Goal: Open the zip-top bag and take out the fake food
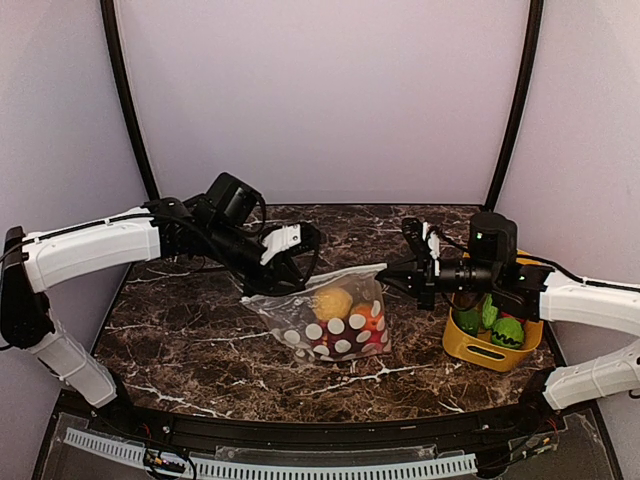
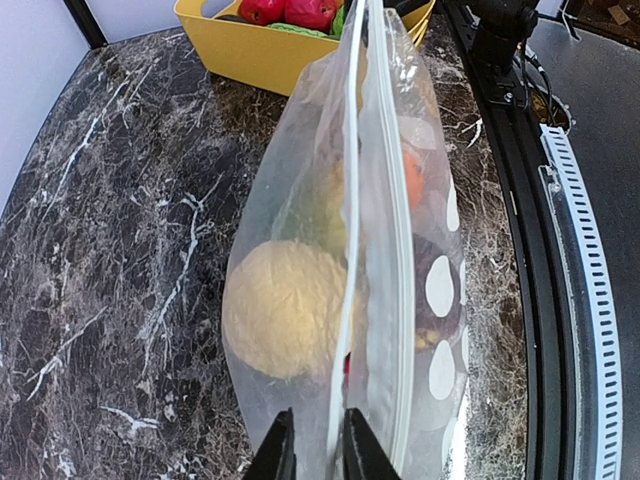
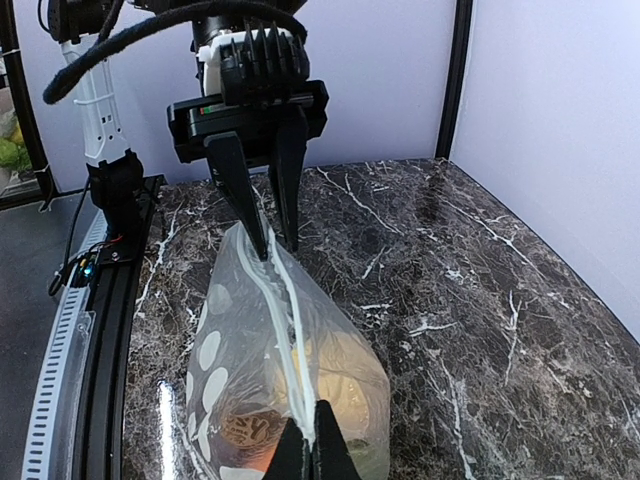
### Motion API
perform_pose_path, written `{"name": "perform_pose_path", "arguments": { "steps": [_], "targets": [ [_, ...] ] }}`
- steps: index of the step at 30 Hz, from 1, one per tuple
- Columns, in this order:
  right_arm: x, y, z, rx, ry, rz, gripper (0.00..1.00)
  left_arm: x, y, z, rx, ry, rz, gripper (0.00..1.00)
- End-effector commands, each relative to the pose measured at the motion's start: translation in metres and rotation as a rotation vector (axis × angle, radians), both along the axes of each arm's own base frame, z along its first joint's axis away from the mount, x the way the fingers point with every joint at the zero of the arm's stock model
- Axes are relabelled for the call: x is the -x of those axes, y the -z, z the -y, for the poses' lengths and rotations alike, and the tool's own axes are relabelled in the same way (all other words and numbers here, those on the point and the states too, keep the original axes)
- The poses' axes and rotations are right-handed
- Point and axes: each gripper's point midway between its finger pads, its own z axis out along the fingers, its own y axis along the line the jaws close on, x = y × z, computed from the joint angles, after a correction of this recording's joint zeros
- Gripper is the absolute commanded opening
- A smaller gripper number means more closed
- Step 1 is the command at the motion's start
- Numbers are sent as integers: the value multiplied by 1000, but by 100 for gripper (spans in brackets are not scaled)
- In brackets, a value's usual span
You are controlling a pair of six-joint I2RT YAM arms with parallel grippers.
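The zip-top bag (image 1: 335, 318), clear with white dots, hangs lifted between both grippers with its base on the table. Inside it lies the fake food: a yellow-orange ball (image 1: 333, 302), a red fruit (image 1: 372, 322) and a dark maroon one (image 1: 328, 342). My left gripper (image 1: 270, 285) is closing on the bag's left top corner; in the left wrist view (image 2: 318, 455) one zip strip (image 2: 350, 200) runs between its fingers, and the other strip lies just to the right. My right gripper (image 1: 386, 272) is shut on the zip edge at the right end (image 3: 315, 450). The yellow ball (image 2: 285, 305) shows through the film.
A yellow basket (image 1: 470, 345) with green toy vegetables (image 1: 508, 332) stands at the right, under my right arm. In the left wrist view it (image 2: 250, 55) also holds red fruits (image 2: 300, 10). Purple walls enclose the dark marble table (image 1: 180, 330); a black rail runs along the front.
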Motion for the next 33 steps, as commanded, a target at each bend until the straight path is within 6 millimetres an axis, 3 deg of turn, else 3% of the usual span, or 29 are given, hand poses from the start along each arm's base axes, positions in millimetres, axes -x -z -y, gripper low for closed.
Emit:
{"name": "perform_pose_path", "arguments": {
  "steps": [1, 5, 11, 17, 22, 24, 27, 30, 33],
  "targets": [
    [-1, -13, -5, -21, -9, 37, 0, 1, -2, 4, 2, 10, -11, 12],
    [-6, -9, -6, -10, 12, 39, 0, 2, -9, 7, 38, 10, -17, 1],
    [-35, -7, -17, -1, 84, 61, 0, -12, -31, -11, 108, -117, -29, 1],
    [-74, -37, -58, -90, 63, 111, 0, -28, -51, -41, 123, -263, 14, 1],
    [-84, -50, -95, -201, -67, 99, 0, -25, -69, -63, 119, -330, 63, 1],
    [-89, -35, -103, -205, -84, 64, 0, -23, -66, -68, 112, -345, 59, 1],
    [-97, 9, -109, -159, -71, -12, 2, -20, -40, -68, 96, -360, 6, 1],
    [-96, 50, -97, -117, -23, -104, 24, -19, -16, -52, 129, -352, -106, 1],
    [-89, 65, -74, -116, 39, -195, 37, -18, 9, -41, 142, -356, -194, 1]
  ]
}}
